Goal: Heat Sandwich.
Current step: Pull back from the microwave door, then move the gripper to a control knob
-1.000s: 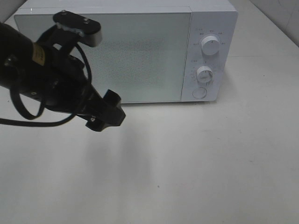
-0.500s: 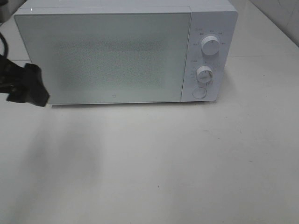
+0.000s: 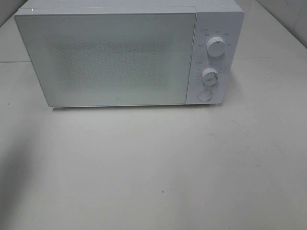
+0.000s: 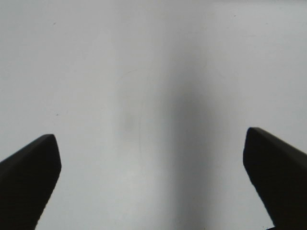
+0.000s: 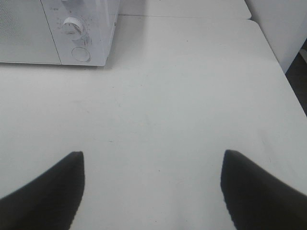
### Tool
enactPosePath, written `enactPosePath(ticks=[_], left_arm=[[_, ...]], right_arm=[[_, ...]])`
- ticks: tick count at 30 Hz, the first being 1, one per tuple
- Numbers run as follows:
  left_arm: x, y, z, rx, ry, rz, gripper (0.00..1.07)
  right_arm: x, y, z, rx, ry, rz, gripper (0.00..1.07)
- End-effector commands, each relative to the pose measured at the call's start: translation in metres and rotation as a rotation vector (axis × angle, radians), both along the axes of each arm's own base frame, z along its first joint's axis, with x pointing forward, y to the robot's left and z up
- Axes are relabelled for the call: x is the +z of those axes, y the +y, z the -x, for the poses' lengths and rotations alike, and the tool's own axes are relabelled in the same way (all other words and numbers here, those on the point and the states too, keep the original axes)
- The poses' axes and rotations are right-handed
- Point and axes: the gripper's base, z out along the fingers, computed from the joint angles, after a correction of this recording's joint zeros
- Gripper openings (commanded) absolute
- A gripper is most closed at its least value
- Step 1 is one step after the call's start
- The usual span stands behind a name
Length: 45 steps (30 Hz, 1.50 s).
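The sandwich is out of view in every frame. A white microwave [image 3: 129,52] stands at the back of the table with its door [image 3: 105,60] shut, and it shows again at the far corner of the right wrist view [image 5: 62,33]. Neither arm appears in the exterior high view. My left gripper [image 4: 151,158] is open over bare white table, nothing between its dark fingertips [image 4: 31,167]. My right gripper [image 5: 153,177] is also open and empty, over the table to the right of the microwave.
The microwave carries two round knobs [image 3: 216,47] [image 3: 209,75] and a round button [image 3: 205,95] on its right panel. The white table [image 3: 168,163] stretches in front of it; its right edge [image 5: 283,72] shows in the right wrist view.
The left arm, which hung in front of the microwave door a second ago, has drawn back to the left and left the exterior high view.
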Motion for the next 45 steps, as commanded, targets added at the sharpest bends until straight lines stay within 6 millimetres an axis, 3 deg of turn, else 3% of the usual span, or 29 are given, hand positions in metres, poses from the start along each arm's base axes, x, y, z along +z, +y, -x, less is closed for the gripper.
enactPosePath(ticks=[1, 10, 12, 15, 22, 31, 36, 45], left_arm=[[-0.003, 0.003, 0.013, 0.02, -0.003, 0.014, 0.99], [-0.018, -0.003, 0.072, 0.007, -0.072, 0.063, 0.98], [-0.018, -0.003, 0.077, 0.005, -0.081, 0.062, 0.98], [-0.018, -0.004, 0.104, -0.018, -0.12, 0.053, 0.98], [-0.021, -0.008, 0.136, -0.059, -0.19, 0.069, 0.98], [-0.011, -0.007, 0.164, -0.065, -0.352, 0.068, 0.98], [-0.02, -0.006, 0.179, -0.067, -0.348, 0.06, 0.98], [-0.017, -0.006, 0.197, -0.07, -0.464, 0.062, 0.98]], right_arm=[[0.0, 0.0, 0.004, -0.003, -0.035, -0.006, 0.75], [0.0, 0.0, 0.004, -0.003, -0.035, -0.006, 0.75], [0.0, 0.0, 0.004, -0.003, -0.035, -0.006, 0.75], [0.0, 0.0, 0.004, -0.003, -0.035, -0.006, 0.75], [0.0, 0.0, 0.004, -0.003, -0.035, -0.006, 0.75], [0.0, 0.0, 0.004, -0.003, -0.035, -0.007, 0.75], [0.0, 0.0, 0.004, -0.003, -0.035, -0.007, 0.75], [0.0, 0.0, 0.004, -0.003, -0.035, -0.006, 0.75]])
